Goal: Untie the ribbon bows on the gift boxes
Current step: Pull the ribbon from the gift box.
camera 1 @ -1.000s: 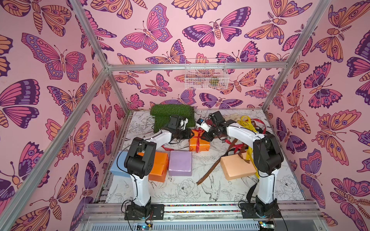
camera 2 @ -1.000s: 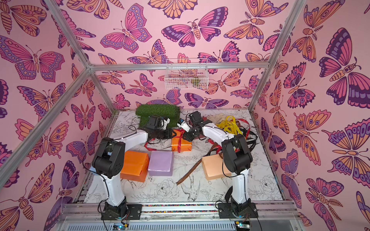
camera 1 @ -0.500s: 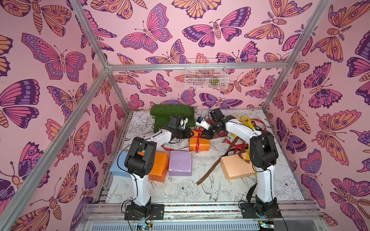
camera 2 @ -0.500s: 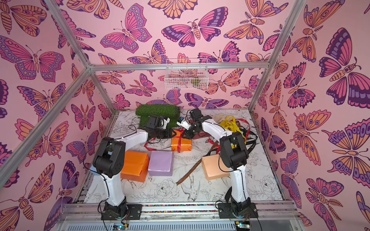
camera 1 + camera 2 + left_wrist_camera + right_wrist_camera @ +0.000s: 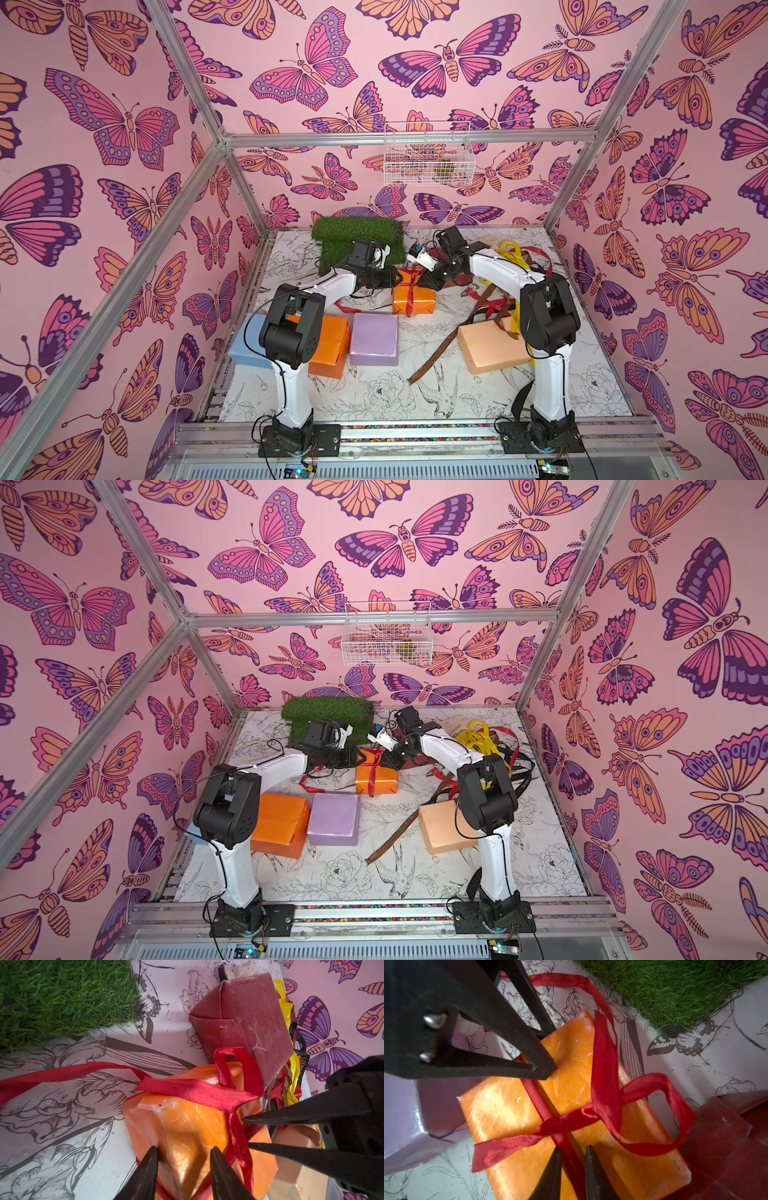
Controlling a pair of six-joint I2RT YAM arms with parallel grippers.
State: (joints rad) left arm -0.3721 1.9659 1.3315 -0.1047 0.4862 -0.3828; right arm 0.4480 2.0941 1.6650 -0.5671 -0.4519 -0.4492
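Narrowed since a second ago: right gripper (image 5: pixel 573 1148) jaws, now close astride the lengthwise band of the red ribbon bow (image 5: pixel 591 1113); grip on it impossible to confirm. Left gripper (image 5: pixel 184 1148) clamped on the end of the orange gift box (image 5: pixel 508 1109), lying between turf mat (image 5: pixel 675 991) and dark red box (image 5: pixel 245 1018). Risk: pulling the band rather than the free tail (image 5: pixel 500 1151) likely to tighten the knot or drag the box from the left clamp.
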